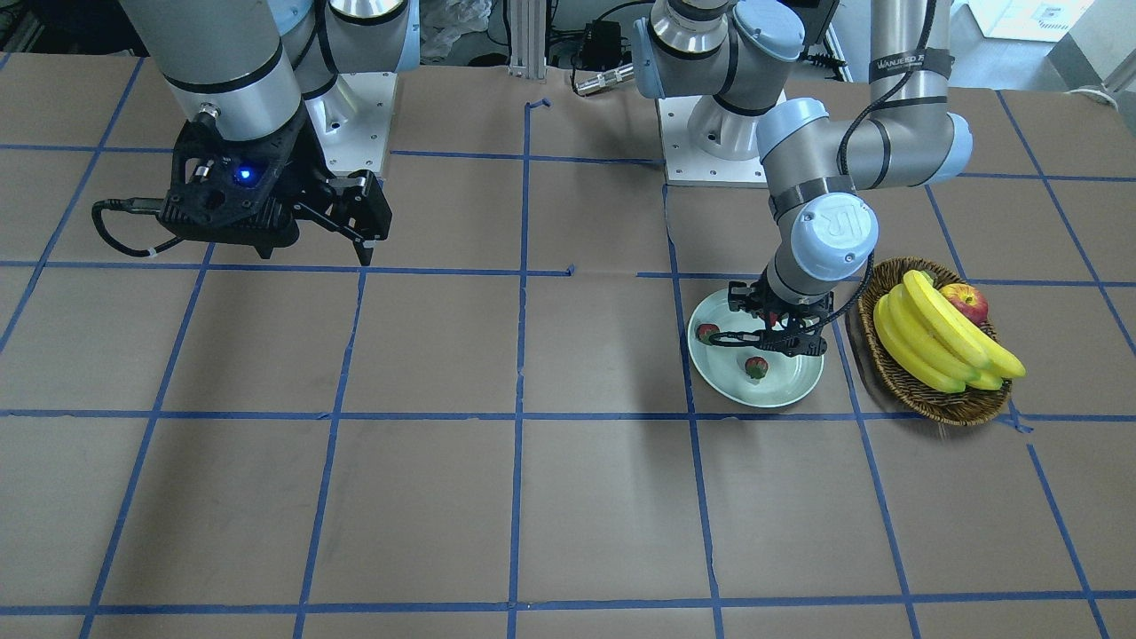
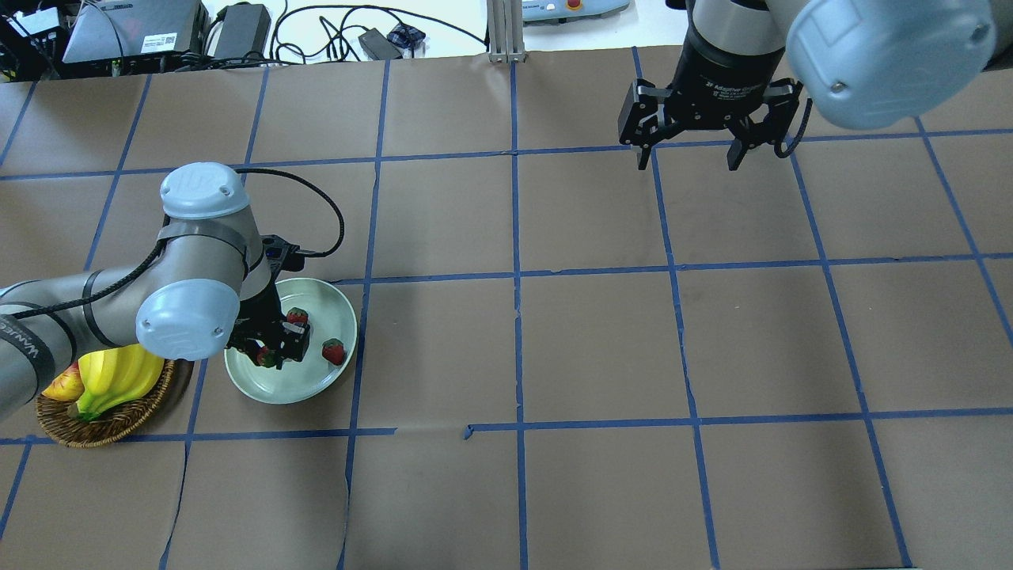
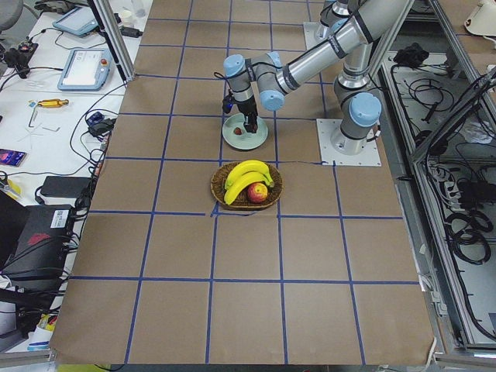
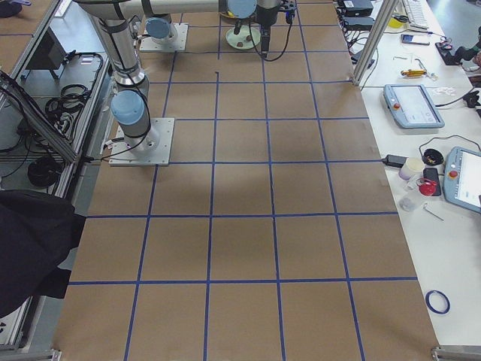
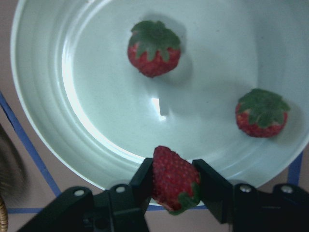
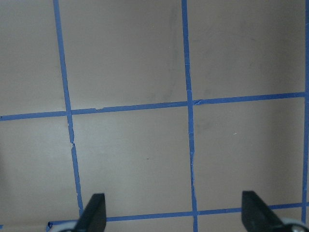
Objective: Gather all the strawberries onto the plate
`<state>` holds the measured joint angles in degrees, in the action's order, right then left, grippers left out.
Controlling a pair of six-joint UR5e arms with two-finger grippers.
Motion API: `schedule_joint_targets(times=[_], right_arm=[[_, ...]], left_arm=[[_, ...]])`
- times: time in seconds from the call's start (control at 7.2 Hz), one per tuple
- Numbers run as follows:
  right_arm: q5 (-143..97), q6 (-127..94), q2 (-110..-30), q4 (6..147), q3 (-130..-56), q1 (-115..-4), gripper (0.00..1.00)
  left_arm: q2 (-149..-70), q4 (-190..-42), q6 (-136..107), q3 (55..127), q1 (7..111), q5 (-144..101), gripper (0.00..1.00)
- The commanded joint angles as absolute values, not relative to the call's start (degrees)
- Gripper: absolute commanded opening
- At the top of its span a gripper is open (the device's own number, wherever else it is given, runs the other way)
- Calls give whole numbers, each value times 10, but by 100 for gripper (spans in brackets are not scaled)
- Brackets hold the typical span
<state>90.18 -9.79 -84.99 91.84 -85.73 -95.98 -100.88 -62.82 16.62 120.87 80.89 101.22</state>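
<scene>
Two arms work over one brown desk ruled in blue tape, and everything that matters sits in the lower left of the overhead view. The pale green plate lies there, directly under the left arm. The right hand hangs at the upper right of that view, well apart, its fingers spread wide with nothing between them, so the left arm is plainly the nearer one. The left hand is closed on a strawberry, pinched by its sides with the tip pointing up the wrist view and the green cap down and to the right. That berry hangs over the plate's rim at the bottom of the frame; the hollow lies straight up-frame from it, where two more strawberries rest. Releasing looks like the next step, probably safer after a small shift toward the centre.
</scene>
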Motion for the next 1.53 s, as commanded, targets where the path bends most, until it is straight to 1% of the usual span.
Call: schedule_joint_targets(times=[0.0, 0.14, 0.28, 0.42, 0.56, 0.69, 0.83, 0.97, 1.25, 1.39], right_arm=[[902, -98, -850, 918, -857, -960, 100], [902, -98, -850, 918, -857, -960, 100], [902, -98, -850, 918, -857, -960, 100], [902, -98, -850, 918, -858, -960, 100], [902, -98, -850, 918, -858, -960, 100], [903, -98, -850, 918, -858, -960, 100], [903, -98, -850, 918, -858, -960, 100], [903, -98, -850, 918, -858, -960, 100], [902, -99, -851, 917, -858, -960, 100], [902, -99, -851, 917, -859, -960, 100]], left_arm=[[-1006, -623, 170, 1206, 802, 1010, 77], [-1004, -614, 165, 1203, 802, 1008, 87], [-989, -585, 165, 1188, 809, 1004, 100], [-970, -595, 161, 1146, 810, 958, 100], [-951, -635, 139, 1104, 811, 933, 100], [-935, -709, 138, 1044, 811, 907, 100], [-923, -816, 135, 966, 811, 869, 100], [-908, -862, 130, 922, 816, 864, 100], [-889, -846, 26, 917, 887, 870, 100], [-883, -842, 16, 910, 904, 869, 100]])
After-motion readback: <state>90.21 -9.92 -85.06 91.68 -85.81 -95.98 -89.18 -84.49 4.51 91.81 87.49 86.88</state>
